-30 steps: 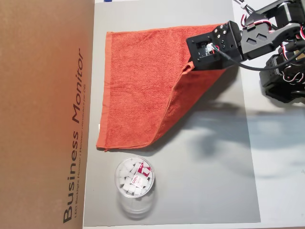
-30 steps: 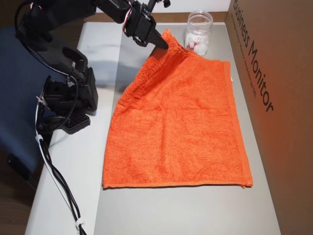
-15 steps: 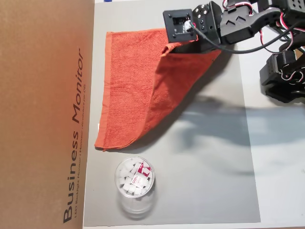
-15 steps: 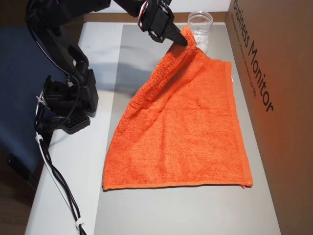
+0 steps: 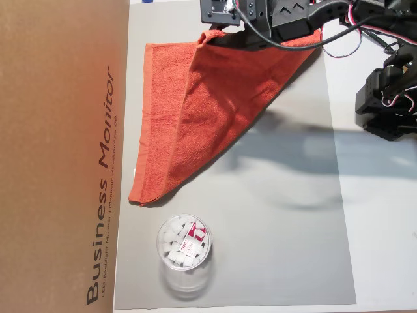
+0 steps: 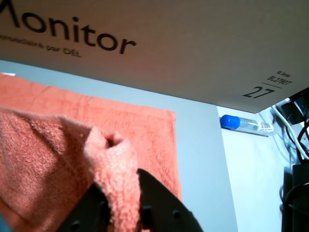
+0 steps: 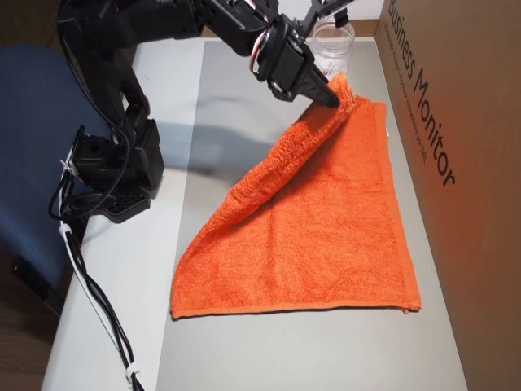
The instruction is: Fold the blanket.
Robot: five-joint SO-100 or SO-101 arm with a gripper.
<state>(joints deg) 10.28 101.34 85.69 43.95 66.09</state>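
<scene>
The blanket (image 5: pixel 215 111) is an orange-red terry towel lying on the grey mat (image 5: pixel 287 228). One corner is lifted and drawn diagonally over the rest, so a triangular flap hangs from it. My gripper (image 5: pixel 208 34) is shut on that raised corner, close to the towel's edge nearest the box. In the other overhead view the gripper (image 7: pixel 334 98) holds the corner above the blanket (image 7: pixel 326 236), just in front of the cup. The wrist view shows the black fingers (image 6: pixel 154 203) pinching a bunched fold of the blanket (image 6: pixel 43 145).
A large brown "Business Monitor" cardboard box (image 5: pixel 65 156) borders the mat along the blanket's far edge. A clear plastic cup (image 5: pixel 184 251) with white pieces stands beside the towel. The arm's base (image 7: pixel 114 171) sits off the mat. A blue-capped tube (image 6: pixel 244 123) lies beyond the mat's edge.
My gripper has carried the pinched corner across the towel toward the box. The lifted flap has grown into a long diagonal fold.
</scene>
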